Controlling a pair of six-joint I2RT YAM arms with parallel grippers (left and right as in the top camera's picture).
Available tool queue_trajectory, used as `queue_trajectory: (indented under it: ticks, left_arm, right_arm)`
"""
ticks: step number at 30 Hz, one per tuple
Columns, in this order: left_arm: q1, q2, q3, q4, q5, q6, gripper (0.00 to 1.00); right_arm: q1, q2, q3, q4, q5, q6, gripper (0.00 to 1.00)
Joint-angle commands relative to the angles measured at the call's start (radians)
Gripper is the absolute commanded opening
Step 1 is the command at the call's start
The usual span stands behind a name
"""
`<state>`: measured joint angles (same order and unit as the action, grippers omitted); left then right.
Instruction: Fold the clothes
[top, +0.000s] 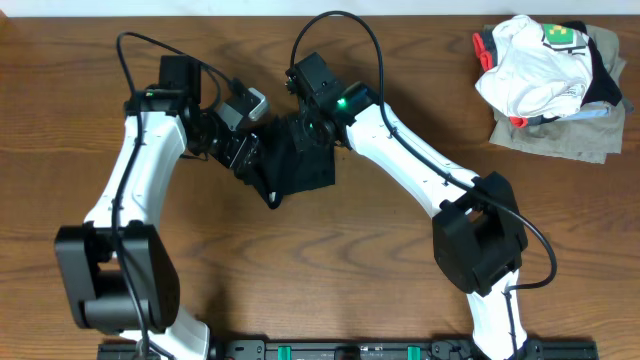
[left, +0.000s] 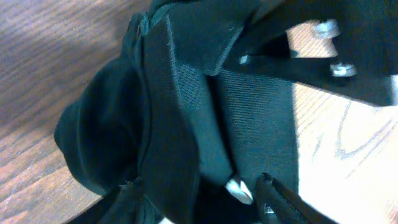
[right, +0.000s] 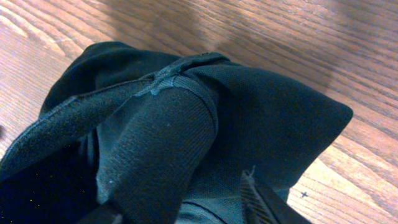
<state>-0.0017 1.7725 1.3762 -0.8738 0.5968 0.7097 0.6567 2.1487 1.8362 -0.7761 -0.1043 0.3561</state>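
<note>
Item 1, left: left gripper (top: 243, 150). It reaches in from the left and meets the left edge of the garment. In the wrist view black cloth fills the gap between its jaws, and a ribbed band (left: 180, 93) runs from the upper jaw down to the lower finger (left: 277, 199). It is closing on the fabric.

Item 2, centre: the clothes (top: 298, 160). One plain black matte garment is bunched into a compact heap at mid-table between the two grippers. Its long axis is diagonal, from far-right to near-left. A pointed corner aims at the near-left, and the bulkier end lies under the right gripper.

Item 3, centre-right: right gripper (top: 312, 130). It is set on the far end of the heap. Folds drape over it and only one finger (right: 261, 199) shows, so grip or gap cannot be told.

Item 4, surface: table (top: 330, 270). Brown wood grain, matte.

Item 5, far right corner: a white garment (top: 530, 70) with a green patch and red trim lies on top of a khaki-grey garment (top: 550, 140), well apart from the black one.
</note>
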Motion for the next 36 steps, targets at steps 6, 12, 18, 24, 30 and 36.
queue_trajectory:
  ticks: [6, 12, 18, 24, 30, 36]
  left_arm:
    - [0.0, 0.085, -0.007, 0.039, -0.037, -0.045, 0.06]
    - [0.0, 0.093, -0.007, 0.107, -0.095, -0.169, 0.06]
    - [0.003, 0.093, -0.007, 0.124, -0.183, -0.237, 0.06]
    - [0.003, 0.093, -0.007, 0.085, -0.284, -0.272, 0.06]
    - [0.003, 0.093, -0.037, 0.021, -0.326, -0.275, 0.06]
    - [0.003, 0.095, -0.113, 0.039, -0.327, -0.275, 0.06]
  right_arm:
    - [-0.003, 0.01, 0.0, 0.006, -0.001, 0.007, 0.19]
    - [-0.01, 0.045, 0.0, -0.01, -0.002, 0.014, 0.01]
    - [-0.046, 0.047, 0.0, -0.054, 0.0, 0.014, 0.01]
    - [-0.103, 0.047, -0.011, -0.164, 0.023, 0.005, 0.01]
    - [-0.132, 0.047, -0.071, -0.2, 0.017, -0.006, 0.01]
    - [-0.128, 0.047, -0.153, -0.144, -0.013, -0.013, 0.01]
